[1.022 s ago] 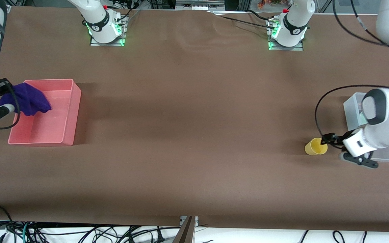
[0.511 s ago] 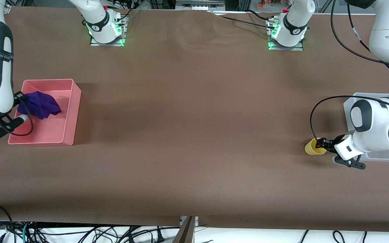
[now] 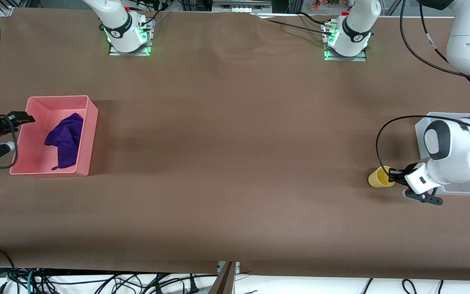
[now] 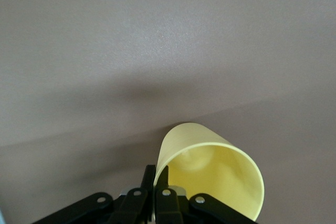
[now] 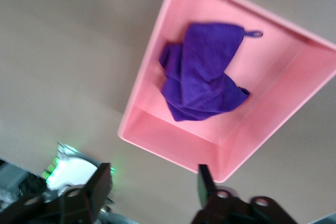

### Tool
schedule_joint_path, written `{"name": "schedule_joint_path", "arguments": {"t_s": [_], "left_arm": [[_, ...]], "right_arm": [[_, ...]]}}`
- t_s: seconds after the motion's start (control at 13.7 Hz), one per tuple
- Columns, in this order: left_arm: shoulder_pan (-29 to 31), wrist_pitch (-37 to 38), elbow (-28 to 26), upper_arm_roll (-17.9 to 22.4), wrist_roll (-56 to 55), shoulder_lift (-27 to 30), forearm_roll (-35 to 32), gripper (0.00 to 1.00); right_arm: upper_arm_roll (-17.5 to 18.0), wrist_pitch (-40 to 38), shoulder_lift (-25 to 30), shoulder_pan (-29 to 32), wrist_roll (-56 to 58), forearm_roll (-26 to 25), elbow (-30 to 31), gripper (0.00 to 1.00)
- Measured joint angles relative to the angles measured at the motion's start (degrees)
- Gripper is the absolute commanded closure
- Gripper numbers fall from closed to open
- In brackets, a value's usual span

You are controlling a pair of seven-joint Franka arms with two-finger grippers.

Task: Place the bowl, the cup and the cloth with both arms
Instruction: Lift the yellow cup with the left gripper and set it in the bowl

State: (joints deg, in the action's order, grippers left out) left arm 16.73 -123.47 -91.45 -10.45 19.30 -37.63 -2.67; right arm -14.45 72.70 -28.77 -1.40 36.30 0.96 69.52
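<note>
Brown tabletop lies bare across the middle of the frame. At mid-left, the purple cloth has just dropped out of the right claw and now lies crumpled inside the pink bin; a second ago it hung from that claw over the bin. The claw hangs spread and empty over the bin's rim, so the cloth looks placed. At lower right, the left claw has closed in and now pinches the rim of the yellow cup, upright on the tabletop just beside the clear bin. The bowl is not visible. Open brown surface surrounds the cup, while the clear bin's wall stands close by
</note>
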Motion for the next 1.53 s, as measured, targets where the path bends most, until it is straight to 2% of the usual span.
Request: {"name": "schedule_joint_path", "arguments": {"t_s": [0.22,0.36,0.51,0.73,0.88,1.17,1.39,1.46,1.53], "left_arm": [[0.3,11.6,2.8,0.1,0.2,5.4,0.0,1.00],[0.8,22.1,5.5,1.0,2.6,10.0,-1.6,1.00],[3.3,26.3,6.5,2.4,9.0,13.0,-4.5,1.00],[11.4,26.3,5.9,3.0,18.9,12.5,-5.9,1.00],[15.3,22.8,4.4,3.0,23.5,10.9,-6.5,1.00],[19.6,12.1,-0.4,3.0,29.8,7.3,-6.6,1.00],[21.6,8.8,-1.0,3.0,32.3,4.9,-6.6,1.00],[22.0,8.3,-1.0,3.0,32.8,4.4,-6.6,0.63],[22.3,8.1,-1.1,3.0,33.0,4.1,-6.6,0.06]], "right_arm": [[8.3,-2.5,6.8,-0.9,-16.4,-0.5,-3.5,0.00],[10.0,-0.7,11.7,-1.2,-18.7,-1.6,-3.7,0.00],[10.0,3.3,15.5,-0.8,-18.8,-1.8,-3.0,0.00],[10.0,4.9,19.2,-0.1,-18.8,-1.9,1.6,0.00],[10.0,5.1,20.1,-0.1,-18.8,-1.9,4.8,0.00],[10.1,3.6,20.2,-0.1,-23.4,-1.9,6.3,0.00],[10.1,3.3,20.4,-0.1,-24.8,-1.9,6.3,0.00],[10.2,3.2,20.4,-0.1,-24.9,-1.9,6.3,0.00],[10.2,3.1,20.4,-0.2,-24.9,-1.9,6.3,0.00]]}}
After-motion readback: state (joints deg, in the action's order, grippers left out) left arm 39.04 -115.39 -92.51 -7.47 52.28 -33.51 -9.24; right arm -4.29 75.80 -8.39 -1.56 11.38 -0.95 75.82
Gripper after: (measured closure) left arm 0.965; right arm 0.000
